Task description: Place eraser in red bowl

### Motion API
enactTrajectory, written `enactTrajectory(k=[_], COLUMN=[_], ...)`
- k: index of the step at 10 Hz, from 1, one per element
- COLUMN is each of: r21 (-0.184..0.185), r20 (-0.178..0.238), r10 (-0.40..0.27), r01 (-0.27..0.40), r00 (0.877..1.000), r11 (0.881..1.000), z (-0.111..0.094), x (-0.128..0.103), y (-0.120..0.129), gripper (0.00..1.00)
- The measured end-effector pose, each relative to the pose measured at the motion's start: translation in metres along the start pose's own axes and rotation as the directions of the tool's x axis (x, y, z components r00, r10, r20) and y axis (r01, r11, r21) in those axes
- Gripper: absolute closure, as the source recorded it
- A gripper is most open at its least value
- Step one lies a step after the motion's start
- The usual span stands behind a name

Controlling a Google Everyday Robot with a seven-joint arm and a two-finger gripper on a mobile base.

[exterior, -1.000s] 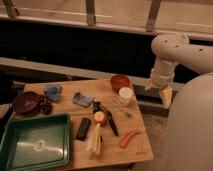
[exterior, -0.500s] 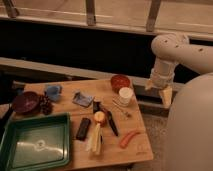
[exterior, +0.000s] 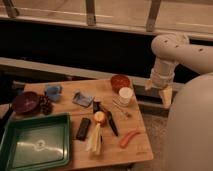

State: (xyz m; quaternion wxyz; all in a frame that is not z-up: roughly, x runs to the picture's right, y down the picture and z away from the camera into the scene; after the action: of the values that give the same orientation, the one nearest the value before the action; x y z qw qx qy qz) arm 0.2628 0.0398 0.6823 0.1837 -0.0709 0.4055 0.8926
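Clutter covers a wooden table [exterior: 142, 150]. The eraser [exterior: 83, 128] lies flat near the table's middle, just right of a green tray [exterior: 35, 120] whose left and near edges are cut off by the frame. The red bowl [exterior: 120, 82] sits at the far right, well apart from the eraser, with a white cup [exterior: 125, 95] just in front of it. A black-handled knife [exterior: 110, 122] lies between them, partly covered by a small orange object [exterior: 100, 118] too blurred to name. The gripper [exterior: 157, 92] hangs beyond the table's right edge, right of the red bowl; its two tan fingers [exterior: 166, 97] stand apart and grasp nothing. A dark maroon bowl [exterior: 26, 102] sits at far left. The robot's pale body fills the right side.
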Motion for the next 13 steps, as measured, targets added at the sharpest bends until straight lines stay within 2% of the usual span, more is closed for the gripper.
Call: enactTrajectory(k=[9,11,13], r21=[-0.002,-0.006,-0.015], r20=[0.002,0.0,-0.014], r10=[0.0,-0.036,-0.088], r01=[0.0,0.036,0.088], r00=[1.0,0.999,0.996], r11=[1.0,0.999,0.996], z=[0.0,0.0,0.001], x=[0.0,0.013,0.04], y=[0.0,0.001,0.01], gripper=[0.2,0.2,0.2])
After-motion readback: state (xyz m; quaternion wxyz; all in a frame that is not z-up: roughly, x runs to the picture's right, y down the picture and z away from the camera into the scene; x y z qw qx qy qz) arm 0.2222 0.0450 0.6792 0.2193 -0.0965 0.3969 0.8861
